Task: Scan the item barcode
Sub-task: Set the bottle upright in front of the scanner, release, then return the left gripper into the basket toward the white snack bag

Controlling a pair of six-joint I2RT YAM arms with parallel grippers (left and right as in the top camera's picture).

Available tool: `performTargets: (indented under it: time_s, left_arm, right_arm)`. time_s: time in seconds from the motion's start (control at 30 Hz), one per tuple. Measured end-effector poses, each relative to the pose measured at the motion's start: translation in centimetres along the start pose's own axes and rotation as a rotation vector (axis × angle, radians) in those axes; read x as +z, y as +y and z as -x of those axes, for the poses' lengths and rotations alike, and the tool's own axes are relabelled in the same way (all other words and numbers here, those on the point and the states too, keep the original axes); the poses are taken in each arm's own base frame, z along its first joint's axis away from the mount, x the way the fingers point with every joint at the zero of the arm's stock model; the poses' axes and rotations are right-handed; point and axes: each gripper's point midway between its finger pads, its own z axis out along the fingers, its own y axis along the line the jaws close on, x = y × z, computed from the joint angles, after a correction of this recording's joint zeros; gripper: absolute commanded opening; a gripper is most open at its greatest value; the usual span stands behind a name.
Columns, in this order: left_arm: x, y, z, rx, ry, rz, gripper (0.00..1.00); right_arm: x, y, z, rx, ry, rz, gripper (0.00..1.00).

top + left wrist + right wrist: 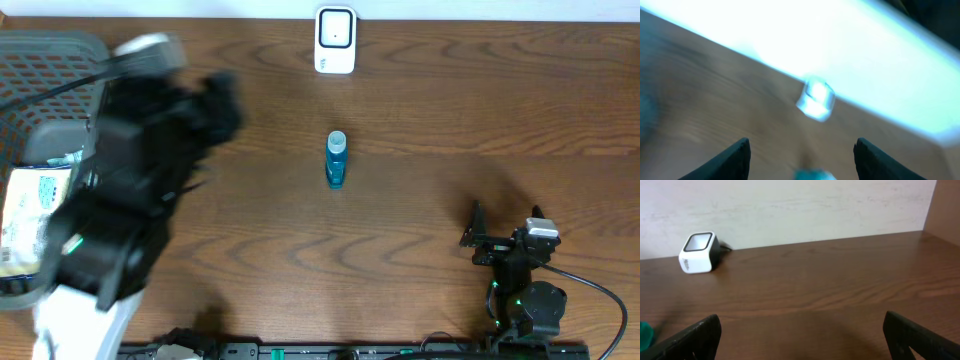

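Overhead, your blue bottle (336,160) lay on its side mid-table, apart from the scanner (335,40). Left wrist: blurred, yet your left gripper (802,145) gaped, holding nothing. Right wrist: your right gripper (801,317) was spread wide, empty, scanner ahead-left.

Wood-grain table (450,120), glossy white plastic scanner (335,40)
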Motion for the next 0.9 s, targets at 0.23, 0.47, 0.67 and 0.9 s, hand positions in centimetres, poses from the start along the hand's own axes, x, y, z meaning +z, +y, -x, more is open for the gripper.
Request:
performTargets:
  time_s: [0.23,0.47,0.67,0.9]
  left_arm:
    - [-5.6,11.6,6.3,-0.125,-0.288,0.420,0.67]
    - [-7.8,20.0,7.9,-0.211,-0.367,0.755,0.67]
    - [-6.2,25.8,7.5,-0.285,-0.316,0.942,0.68]
    - [-2.3,32.6,3.8,-0.363,-0.106,1.115,0.68]
  right_arm:
    - [0.0,0.0,0.0,0.000,0.000,0.000,0.99]
    - [0.0,0.0,0.0,0.000,0.000,0.000,0.99]
    - [0.0,0.0,0.0,0.000,0.000,0.000,0.99]
    - [0.0,0.0,0.0,0.000,0.000,0.000,0.99]
